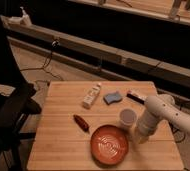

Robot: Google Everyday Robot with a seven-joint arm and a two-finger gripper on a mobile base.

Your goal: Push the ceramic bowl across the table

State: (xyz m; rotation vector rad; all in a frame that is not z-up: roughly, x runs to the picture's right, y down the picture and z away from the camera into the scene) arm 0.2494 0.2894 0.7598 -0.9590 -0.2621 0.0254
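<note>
Orange-red ceramic bowl [109,145] on table [58,135], hand [139,138] just right

My gripper [139,138] beside the bowl, near edge of the table

The wide orange-red ceramic bowl [109,145] sits on the square butcher-block wooden table [58,140] at its near edge; my gripper is just right of it, arm reaching in from the right. Behind the bowl stands a small whitish cup [128,118] (close by my arm); left lies a small dark-red elongated object [81,122]. Farther back lie a pale bottle [92,96] and, to its right, a blue sponge [113,97].
</note>
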